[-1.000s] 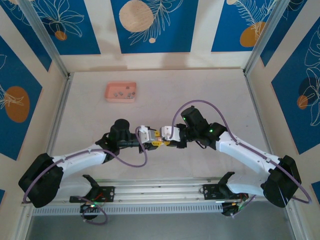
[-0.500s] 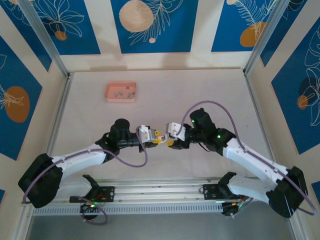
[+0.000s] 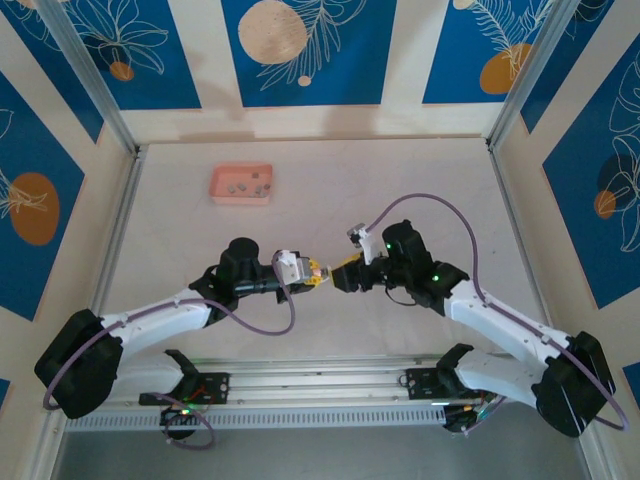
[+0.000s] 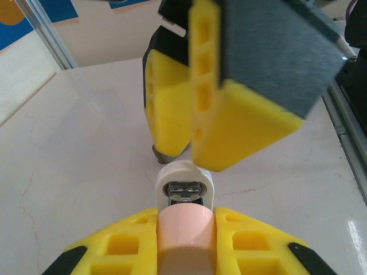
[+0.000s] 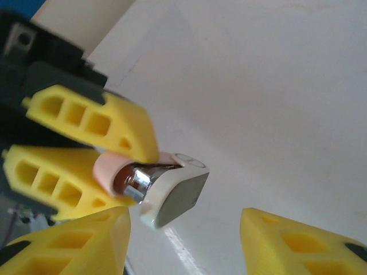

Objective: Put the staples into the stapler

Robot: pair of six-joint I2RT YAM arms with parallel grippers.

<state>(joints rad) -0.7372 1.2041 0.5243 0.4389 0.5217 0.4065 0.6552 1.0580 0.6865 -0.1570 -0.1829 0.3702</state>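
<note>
Tabletop (image 3: 420, 180) pale, staples (image 3: 246, 186) in pink tray (image 3: 218, 196), blue-patterned walls (image 3: 300, 60) around.

Got my left gripper (image 4: 184, 216) clamped on the pink-and-white stapler (image 4: 184, 184), yellow fingers (image 4: 123, 243) either side, its white nose pointing away from me with shiny metal showing inside. The right gripper (image 4: 192, 160) hangs just past that nose, above the pale table (image 4: 86, 149).

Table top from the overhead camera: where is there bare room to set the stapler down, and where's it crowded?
Widest bare patch of the table: far right, between the pink tray and the right rail. Also bare: the strip left of the left arm. Crowded: the middle, where the left gripper holds the stapler facing the open right gripper.
</note>
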